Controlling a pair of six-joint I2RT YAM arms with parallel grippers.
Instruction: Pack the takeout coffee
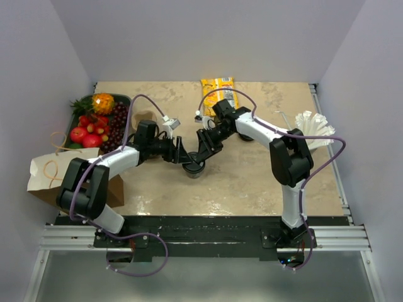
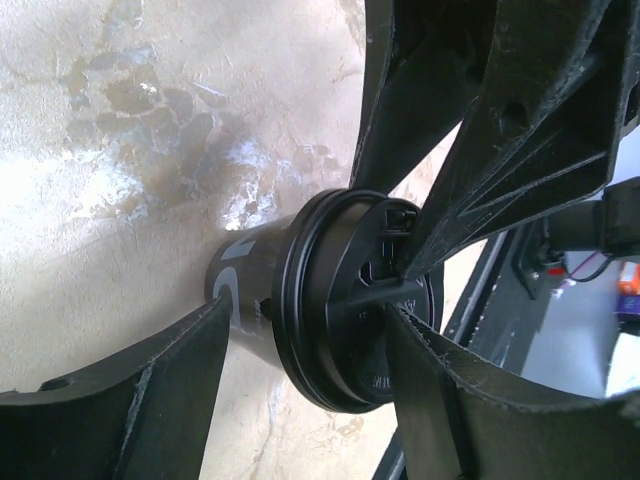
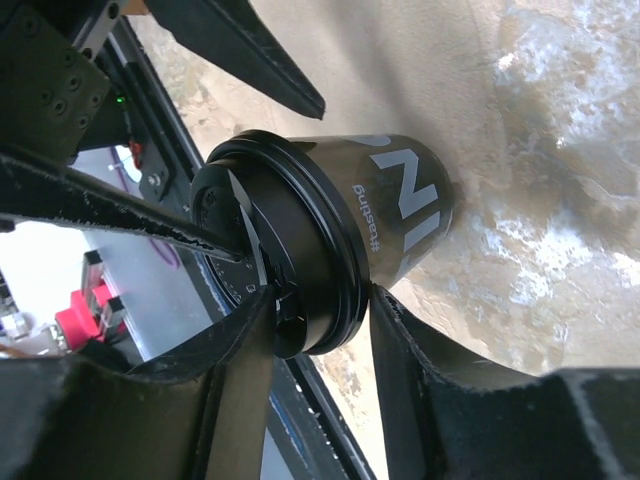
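Observation:
The takeout coffee cup (image 1: 194, 167) is black with a black lid and stands upright at the middle of the table. My left gripper (image 1: 183, 157) reaches it from the left. In the left wrist view its jaws straddle the lid (image 2: 350, 300): one finger lies on the lid's top, the other beside the cup wall below the rim with a gap, so my left gripper (image 2: 312, 320) is open. My right gripper (image 1: 203, 153) comes from the right. In the right wrist view it (image 3: 320, 300) pinches the lid, one finger on top and one under the rim, above the cup wall (image 3: 405, 200).
A brown paper bag (image 1: 47, 173) lies at the left edge. A dark tray of fruit (image 1: 94, 123) sits behind it. A yellow snack packet (image 1: 218, 91) lies at the back. White plastic cutlery (image 1: 312, 129) lies at the right.

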